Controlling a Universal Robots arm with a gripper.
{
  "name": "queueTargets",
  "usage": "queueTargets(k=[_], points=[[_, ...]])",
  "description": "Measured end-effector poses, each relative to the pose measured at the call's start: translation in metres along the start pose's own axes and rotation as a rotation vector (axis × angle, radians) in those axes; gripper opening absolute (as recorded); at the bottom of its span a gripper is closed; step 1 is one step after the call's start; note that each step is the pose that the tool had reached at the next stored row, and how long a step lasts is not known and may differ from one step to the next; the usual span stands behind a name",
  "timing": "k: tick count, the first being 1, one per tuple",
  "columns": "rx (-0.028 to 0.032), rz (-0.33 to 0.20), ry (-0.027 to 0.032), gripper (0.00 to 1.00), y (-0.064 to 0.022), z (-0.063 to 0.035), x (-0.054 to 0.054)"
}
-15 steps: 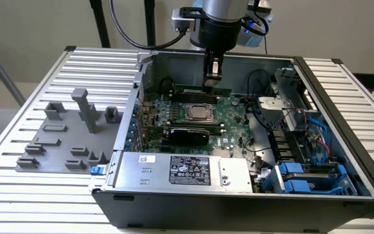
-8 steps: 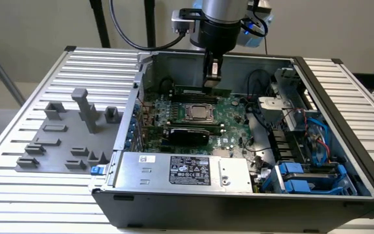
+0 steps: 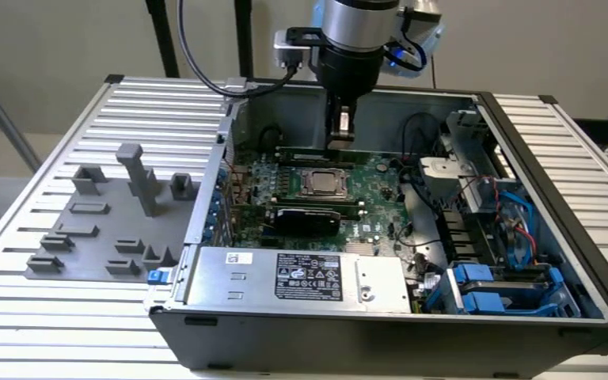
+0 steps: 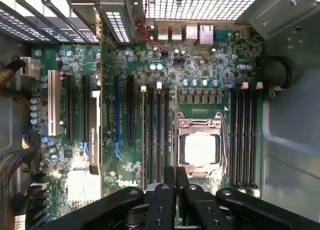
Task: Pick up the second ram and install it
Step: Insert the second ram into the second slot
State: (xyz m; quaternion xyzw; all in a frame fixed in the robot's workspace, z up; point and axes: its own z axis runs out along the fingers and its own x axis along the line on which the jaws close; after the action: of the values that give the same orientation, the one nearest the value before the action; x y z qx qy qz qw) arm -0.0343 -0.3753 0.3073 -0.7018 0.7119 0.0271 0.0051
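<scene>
While the claw (image 3: 340, 140) hangs over the motherboard (image 3: 378, 170) with its fingers pressed together and empty, the ram (image 3: 306, 150) stands slotted beyond the CPU (image 3: 325, 184), just below its tips.

The frame edge cuts off my hand (image 4: 175, 170) on the wrist camera; I can't tell whether it grips a memory stick. The power-supply label (image 3: 309, 277) is unreadably small.

the motherboard (image 3: 376, 172) is green, the gripper (image 3: 340, 136) black, the ribbed table (image 3: 93, 111) pale grey, the drive caddies (image 3: 486, 299) blue
</scene>
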Motion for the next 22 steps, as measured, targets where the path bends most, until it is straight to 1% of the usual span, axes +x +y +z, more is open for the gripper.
queueTargets(k=[7,14,17,22], points=[[-0.0013,-0.028,0.001,0.0,0.0057,0.0129,0.001],[-0.0012,-0.027,0.0008,0.0,0.0055,0.0256,0.002],[-0.0007,-0.017,0.0006,0.0,0.0053,0.031,0.002],[0.0037,0.028,-0.0008,0.0,0.005,0.0393,0.002]])
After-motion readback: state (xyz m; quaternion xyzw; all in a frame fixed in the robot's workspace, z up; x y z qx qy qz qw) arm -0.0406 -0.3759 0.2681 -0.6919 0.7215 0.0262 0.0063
